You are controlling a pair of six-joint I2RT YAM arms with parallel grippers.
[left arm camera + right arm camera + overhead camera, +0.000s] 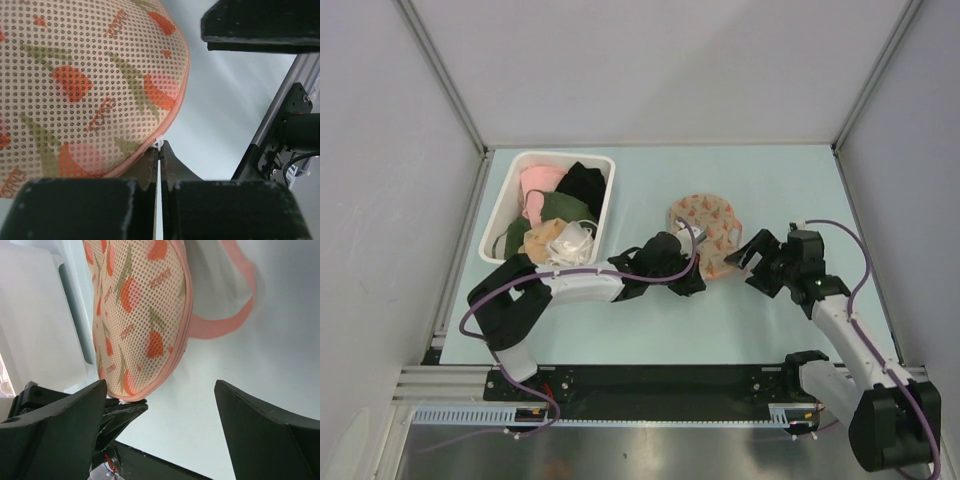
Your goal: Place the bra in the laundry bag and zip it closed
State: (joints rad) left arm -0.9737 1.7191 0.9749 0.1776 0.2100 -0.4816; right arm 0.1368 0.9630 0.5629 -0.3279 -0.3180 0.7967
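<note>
The laundry bag (708,225) lies near the middle of the pale tabletop (650,330), between my arms. My right tool (160,390) is spread wide beside its pink edge. My left tool (159,150) is pressed together, pinching the small white zipper pull (159,143).

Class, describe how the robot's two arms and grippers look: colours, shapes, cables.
The left arm and right arm have white link covers with black joints. A purple cable loops along each. The left gripper and right gripper have matte black wedge-shaped fingers.
</note>
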